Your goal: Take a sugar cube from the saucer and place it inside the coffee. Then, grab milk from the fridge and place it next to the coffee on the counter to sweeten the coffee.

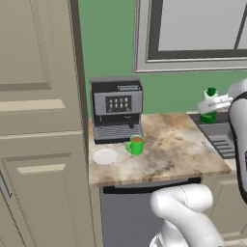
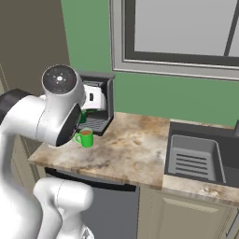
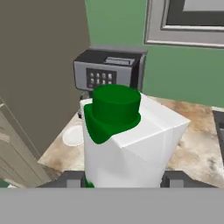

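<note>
My gripper point(image 1: 212, 103) is shut on the milk point(image 1: 209, 105), a white carton with a green band and cap, and holds it in the air in front of the counter. In the hand view the milk point(image 3: 131, 144) stands upright between the dark fingers point(image 3: 70, 178). On the counter point(image 1: 173, 149) the green coffee mug point(image 1: 135, 144) with brown liquid stands in front of the coffee machine, also seen as the mug point(image 2: 85, 137). Left of it lies the white saucer point(image 1: 105, 156), bare on top; the saucer point(image 3: 72, 135) is partly hidden by the carton. The sugar cube and fridge are out of view.
A grey coffee machine point(image 1: 116, 108) stands at the counter's back left against the green wall. Tall beige cabinets point(image 1: 41, 125) rise to the left. A dark sink point(image 2: 196, 156) lies at the right. A window point(image 1: 193, 29) is above.
</note>
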